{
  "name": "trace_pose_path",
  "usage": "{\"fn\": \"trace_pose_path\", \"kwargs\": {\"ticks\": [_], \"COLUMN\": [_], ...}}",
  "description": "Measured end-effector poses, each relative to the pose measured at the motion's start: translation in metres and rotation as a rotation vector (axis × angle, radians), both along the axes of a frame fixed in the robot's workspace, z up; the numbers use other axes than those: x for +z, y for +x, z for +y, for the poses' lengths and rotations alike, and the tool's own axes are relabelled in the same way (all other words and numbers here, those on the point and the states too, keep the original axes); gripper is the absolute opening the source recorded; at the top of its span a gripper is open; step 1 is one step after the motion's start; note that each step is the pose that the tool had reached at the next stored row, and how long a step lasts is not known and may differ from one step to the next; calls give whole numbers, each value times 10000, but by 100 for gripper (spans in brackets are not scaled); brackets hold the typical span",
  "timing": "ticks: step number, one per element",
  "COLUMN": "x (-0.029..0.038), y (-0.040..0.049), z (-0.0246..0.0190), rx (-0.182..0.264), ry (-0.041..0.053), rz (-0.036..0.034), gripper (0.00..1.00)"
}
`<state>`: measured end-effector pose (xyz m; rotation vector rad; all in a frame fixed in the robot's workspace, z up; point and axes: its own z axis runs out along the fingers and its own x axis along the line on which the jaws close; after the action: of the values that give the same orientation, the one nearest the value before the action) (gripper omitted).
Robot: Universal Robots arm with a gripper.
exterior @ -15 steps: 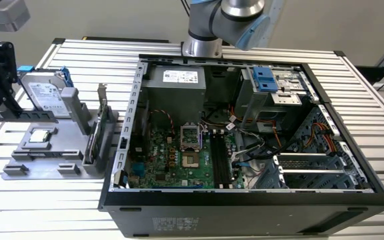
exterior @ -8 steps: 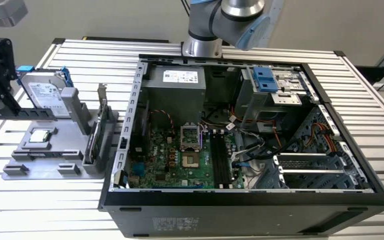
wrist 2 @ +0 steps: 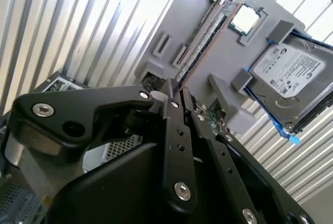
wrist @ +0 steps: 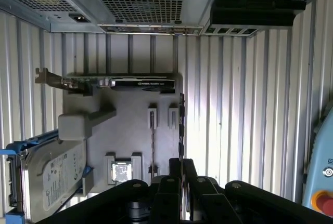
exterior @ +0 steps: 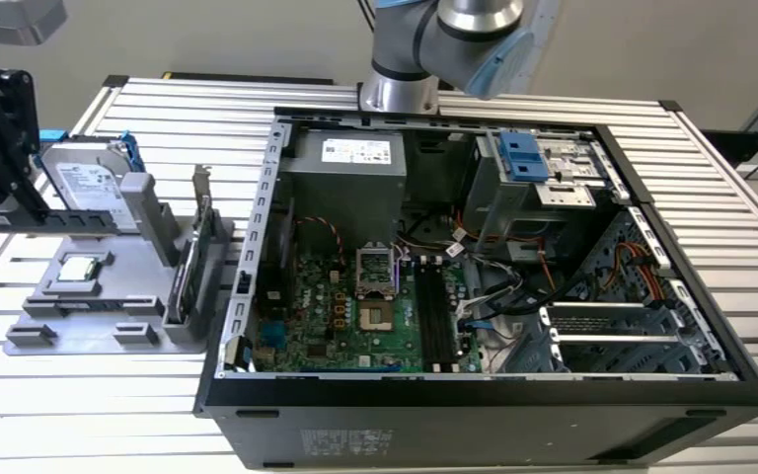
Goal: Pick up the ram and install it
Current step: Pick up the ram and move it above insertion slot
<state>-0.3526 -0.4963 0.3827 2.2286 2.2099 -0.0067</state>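
- The ram (wrist 2: 207, 41) juts out edge-on from between the fingertips of the gripper (wrist: 181, 163) in both wrist views. It is a dark, narrow stick with one coppery edge.
- The fingers are drawn in tight on it. The contact itself is hidden behind the finger bodies, so the grip looks firm rather than being plainly seen.
- Directly beneath the gripper lies the grey holder tray (wrist: 130, 130), resting on the slatted table (wrist: 244, 120).
- On the tray, below and to one side of the gripper, sit a square silver processor chip (wrist: 121, 171) and a hard drive (wrist: 49, 177) in a blue frame.
- Past the ram's free end, a graphics card (wrist: 130, 82) stands on edge at the tray's far border.
- Beyond the card, on the exterior view's right of the gripper, is the open computer case (exterior: 485, 405). Its motherboard (exterior: 352, 316) and long black slots (exterior: 434, 311) face up.
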Motion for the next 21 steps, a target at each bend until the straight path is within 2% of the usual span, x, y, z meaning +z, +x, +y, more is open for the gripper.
{"fn": "trace_pose_path", "kwargs": {"ticks": [7, 21], "x": [6, 8], "y": [165, 553], "z": [0, 0], "rx": [0, 1], "ry": [0, -1], "rz": [-1, 1], "gripper": [0, 0]}}
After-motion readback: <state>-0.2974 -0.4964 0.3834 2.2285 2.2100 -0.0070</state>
